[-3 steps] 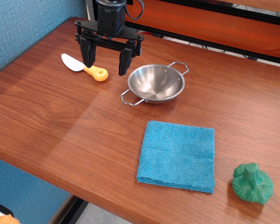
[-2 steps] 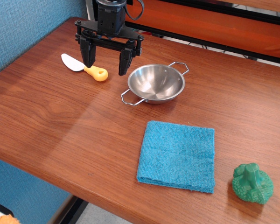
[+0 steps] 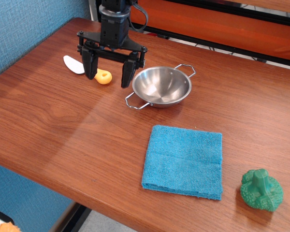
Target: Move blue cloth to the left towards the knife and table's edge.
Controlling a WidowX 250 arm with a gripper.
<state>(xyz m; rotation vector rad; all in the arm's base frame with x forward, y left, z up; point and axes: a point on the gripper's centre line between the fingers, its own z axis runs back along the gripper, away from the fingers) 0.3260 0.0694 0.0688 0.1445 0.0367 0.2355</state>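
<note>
The blue cloth (image 3: 183, 161) lies flat and folded square on the table (image 3: 63, 121), right of centre near the front edge. The knife (image 3: 87, 69), with a white blade and an orange-yellow handle, lies at the back left, partly hidden behind a finger. My gripper (image 3: 109, 76) is black, open and empty. It hangs just above the table between the knife and the steel bowl, far from the cloth.
A steel bowl (image 3: 161, 87) with two wire handles stands behind the cloth, just right of my gripper. A green toy vegetable (image 3: 261, 190) sits at the front right. A blue wall runs along the left. The table's front edge is close to the cloth.
My gripper has moved down and a little toward the front, so its left finger now covers part of the knife's handle. The cloth, bowl and knife have not moved.
</note>
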